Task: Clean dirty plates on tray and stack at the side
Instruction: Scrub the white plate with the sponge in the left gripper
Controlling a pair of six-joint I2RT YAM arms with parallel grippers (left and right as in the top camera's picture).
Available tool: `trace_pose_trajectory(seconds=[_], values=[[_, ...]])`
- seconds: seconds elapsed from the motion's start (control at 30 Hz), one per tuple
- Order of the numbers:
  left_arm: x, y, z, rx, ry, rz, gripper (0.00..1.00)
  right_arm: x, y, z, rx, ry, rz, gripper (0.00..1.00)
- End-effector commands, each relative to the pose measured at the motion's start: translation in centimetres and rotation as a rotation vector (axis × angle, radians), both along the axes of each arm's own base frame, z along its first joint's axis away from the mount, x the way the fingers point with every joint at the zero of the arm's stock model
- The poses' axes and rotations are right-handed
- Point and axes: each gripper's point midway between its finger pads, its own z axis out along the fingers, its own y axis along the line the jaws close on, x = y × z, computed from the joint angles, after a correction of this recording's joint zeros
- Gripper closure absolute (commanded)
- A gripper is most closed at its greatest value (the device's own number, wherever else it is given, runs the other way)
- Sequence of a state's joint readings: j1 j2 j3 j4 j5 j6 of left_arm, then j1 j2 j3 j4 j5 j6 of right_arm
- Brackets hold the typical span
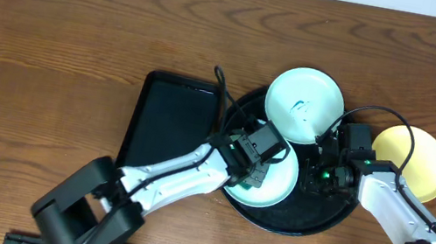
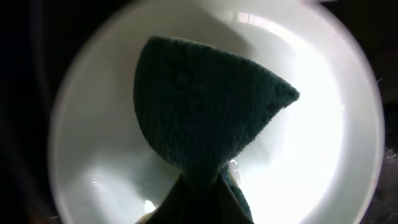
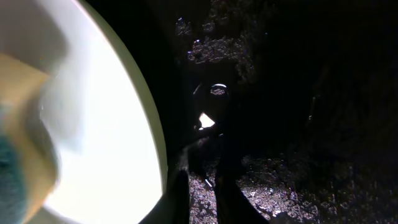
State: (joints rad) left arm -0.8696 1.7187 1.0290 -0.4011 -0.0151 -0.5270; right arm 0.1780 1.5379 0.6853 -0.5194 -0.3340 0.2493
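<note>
Left gripper [image 1: 256, 173], clamped on the sponge [image 2: 205, 112], should scrub the plate [image 2: 323, 162] in light circles — right gripper [image 1: 317, 176] (grip unreadable in the dark) steadying its rim

Brown wooden table [image 1: 54, 41], rectangular black tray [image 1: 169, 123] beside round black tray [image 1: 308, 219]; pale yellow plate [image 1: 427, 170] just beside the round tray

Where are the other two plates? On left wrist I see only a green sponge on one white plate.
Observer: One white plate, scribbled blue-green, lies on the round tray's far rim.
Operator: And the yellow one?
Observer: The yellow plate sits beside the tray, on the table, right side.
Operator: Right arm?
Observer: The right gripper is low over the tray beside your plate; whether it grips the rim, I cannot tell.
</note>
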Motion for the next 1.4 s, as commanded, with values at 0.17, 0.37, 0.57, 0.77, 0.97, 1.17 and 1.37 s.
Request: trace_pose_trajectory(seconds=[0.17, 0.37, 0.57, 0.77, 0.97, 1.17, 1.37], values=[[2.6, 1.6, 2.7, 0.031, -0.154, 0.081, 0.92, 1.3, -0.2, 1.5, -0.027, -0.017, -0.010, 0.78], [3.1, 0.6, 2.7, -0.015, -0.164, 0.097, 0.92, 3.0, 0.1, 3.5, -0.018, -0.074, -0.011, 0.77], [2.3, -0.8, 1.2, -0.058, -0.092, 0.057, 0.92, 3.1, 1.8, 4.3, 0.082, -0.084, 0.016, 0.75], [1.6, -1.0, -0.8, -0.044, -0.035, 0.040, 0.92, 2.9, 2.1, 4.2, 0.096, -0.076, 0.020, 0.72], [1.0, -1.3, -1.3, -0.052, 0.003, 0.026, 0.92, 2.6, 1.2, 2.8, 0.042, -0.051, 0.007, 0.69], [0.3, -0.4, -1.8, -0.013, 0.036, 0.026, 0.91, 2.3, 1.2, 1.4, 0.038, -0.012, 0.007, 0.74], [-0.5, 0.9, -2.3, 0.036, 0.076, 0.034, 0.92, 1.2, 2.0, -0.9, 0.026, 0.063, 0.039, 0.95]])
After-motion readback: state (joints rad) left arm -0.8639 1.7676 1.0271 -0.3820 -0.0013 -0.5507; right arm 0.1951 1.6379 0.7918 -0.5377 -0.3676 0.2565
